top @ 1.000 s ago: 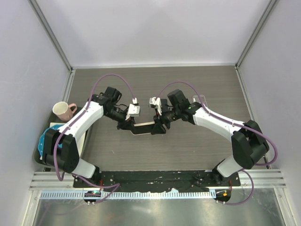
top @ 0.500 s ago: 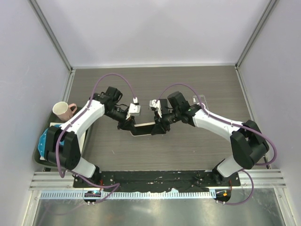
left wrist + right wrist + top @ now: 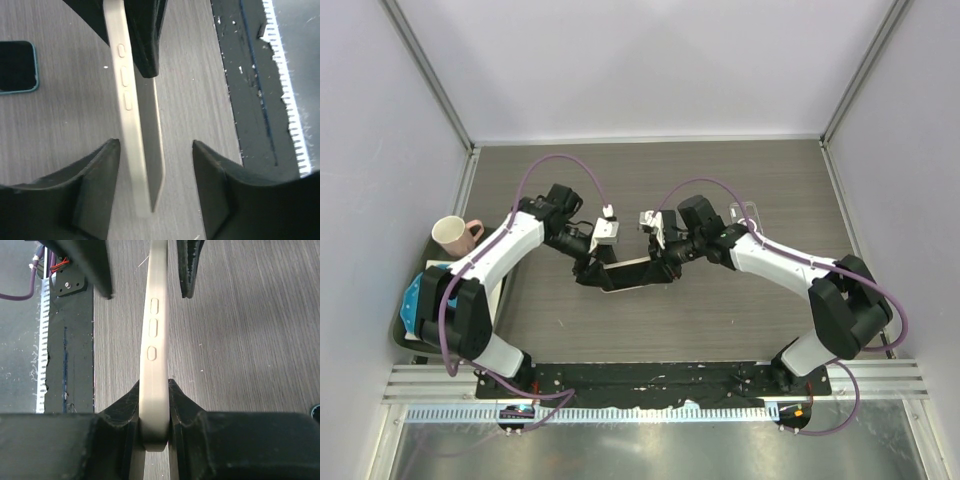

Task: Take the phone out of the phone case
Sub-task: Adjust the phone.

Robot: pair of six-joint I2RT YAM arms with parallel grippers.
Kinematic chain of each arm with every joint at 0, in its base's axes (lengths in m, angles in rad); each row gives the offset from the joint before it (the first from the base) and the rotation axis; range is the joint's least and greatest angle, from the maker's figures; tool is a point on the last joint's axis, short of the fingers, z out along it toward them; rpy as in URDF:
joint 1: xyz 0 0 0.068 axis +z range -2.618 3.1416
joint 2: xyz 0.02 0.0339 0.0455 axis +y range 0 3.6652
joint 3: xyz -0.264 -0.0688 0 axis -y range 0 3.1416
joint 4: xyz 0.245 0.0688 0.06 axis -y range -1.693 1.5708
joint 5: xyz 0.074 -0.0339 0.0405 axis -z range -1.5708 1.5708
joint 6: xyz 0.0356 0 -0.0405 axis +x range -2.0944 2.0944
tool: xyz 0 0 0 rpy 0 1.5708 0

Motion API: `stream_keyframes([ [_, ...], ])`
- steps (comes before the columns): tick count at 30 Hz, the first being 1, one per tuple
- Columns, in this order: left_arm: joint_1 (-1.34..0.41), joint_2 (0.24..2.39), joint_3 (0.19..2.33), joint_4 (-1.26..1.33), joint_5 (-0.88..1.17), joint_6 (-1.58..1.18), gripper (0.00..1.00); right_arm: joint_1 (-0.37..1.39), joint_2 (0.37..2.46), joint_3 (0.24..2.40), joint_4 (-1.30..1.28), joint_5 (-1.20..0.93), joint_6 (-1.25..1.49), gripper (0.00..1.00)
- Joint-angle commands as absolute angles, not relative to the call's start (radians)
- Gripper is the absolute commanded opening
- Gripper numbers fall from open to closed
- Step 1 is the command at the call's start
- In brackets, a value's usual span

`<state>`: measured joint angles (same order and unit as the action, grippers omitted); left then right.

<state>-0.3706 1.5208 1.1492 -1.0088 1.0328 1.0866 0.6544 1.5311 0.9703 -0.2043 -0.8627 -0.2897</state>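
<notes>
A cream phone case [image 3: 635,271] stands on its long edge well above the table between the two arms. My right gripper [image 3: 666,267] is shut on its right end; in the right wrist view both fingers press the case [image 3: 154,330] at the gripper [image 3: 154,390]. My left gripper [image 3: 603,272] is open around the other end. In the left wrist view the case [image 3: 125,100], side buttons showing, sits close to the left finger [image 3: 100,170] with a wide gap to the right finger. Whether the phone is inside I cannot tell.
A dark flat slab with a teal rim [image 3: 15,67] lies on the table beyond the case. A white mug with a pink handle [image 3: 453,234] and a blue object [image 3: 418,298] sit at the left edge. A clear item [image 3: 746,211] lies behind the right arm.
My left gripper has opened off the case end. My right gripper has closed onto the other end, and the case now hangs from it, shifted slightly right.
</notes>
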Motion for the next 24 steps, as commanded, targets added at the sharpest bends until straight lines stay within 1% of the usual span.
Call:
stream_keyframes([
  [1, -0.377, 1.474, 1.167, -0.993, 1.114, 1.098, 0.68, 0.631, 1.493, 0.991, -0.135, -0.922, -0.253, 0.01],
  [2, -0.377, 1.468, 1.166, -0.983, 1.114, 1.092, 0.7, 0.621, 1.491, 0.991, -0.137, -0.939, -0.246, 0.01],
  [7, -0.357, 1.433, 1.152, -0.927, 1.094, 1.04, 0.74, 0.565, 1.482, 0.986, -0.137, -0.995, -0.221, 0.01],
  [10, -0.327, 1.43, 1.149, -0.901, 1.083, 1.029, 0.75, 0.511, 1.476, 0.977, -0.115, -1.092, -0.172, 0.01],
  [13, -0.264, 1.46, 1.172, -0.89, 1.139, 1.025, 0.75, 0.477, 1.442, 0.96, -0.112, -1.143, -0.164, 0.01],
  [15, -0.224, 1.512, 1.218, -0.926, 1.181, 1.028, 0.74, 0.469, 1.422, 0.948, -0.117, -1.181, -0.181, 0.01],
  [16, -0.215, 1.532, 1.238, -0.954, 1.236, 1.069, 0.73, 0.468, 1.414, 0.942, -0.121, -1.192, -0.193, 0.01],
  [18, -0.204, 1.598, 1.305, -1.093, 1.296, 1.15, 0.7, 0.466, 1.407, 0.931, -0.127, -1.21, -0.207, 0.01],
  [19, -0.203, 1.621, 1.333, -1.235, 1.317, 1.216, 0.68, 0.468, 1.404, 0.925, -0.123, -1.212, -0.209, 0.01],
  [20, -0.204, 1.65, 1.392, -1.318, 1.36, 1.355, 0.65, 0.466, 1.398, 0.922, -0.115, -1.204, -0.209, 0.01],
  [21, -0.204, 1.705, 1.425, -1.412, 1.379, 1.455, 0.64, 0.468, 1.394, 0.922, -0.115, -1.197, -0.213, 0.01],
  [22, -0.204, 1.741, 1.46, -1.625, 1.391, 1.554, 0.64, 0.466, 1.393, 0.922, -0.117, -1.178, -0.224, 0.01],
  [23, -0.204, 1.767, 1.513, -1.661, 1.42, 1.615, 0.62, 0.466, 1.39, 0.922, -0.121, -1.172, -0.229, 0.01],
  [24, -0.204, 1.781, 1.523, -1.663, 1.428, 1.606, 0.61, 0.465, 1.39, 0.922, -0.121, -1.17, -0.23, 0.01],
])
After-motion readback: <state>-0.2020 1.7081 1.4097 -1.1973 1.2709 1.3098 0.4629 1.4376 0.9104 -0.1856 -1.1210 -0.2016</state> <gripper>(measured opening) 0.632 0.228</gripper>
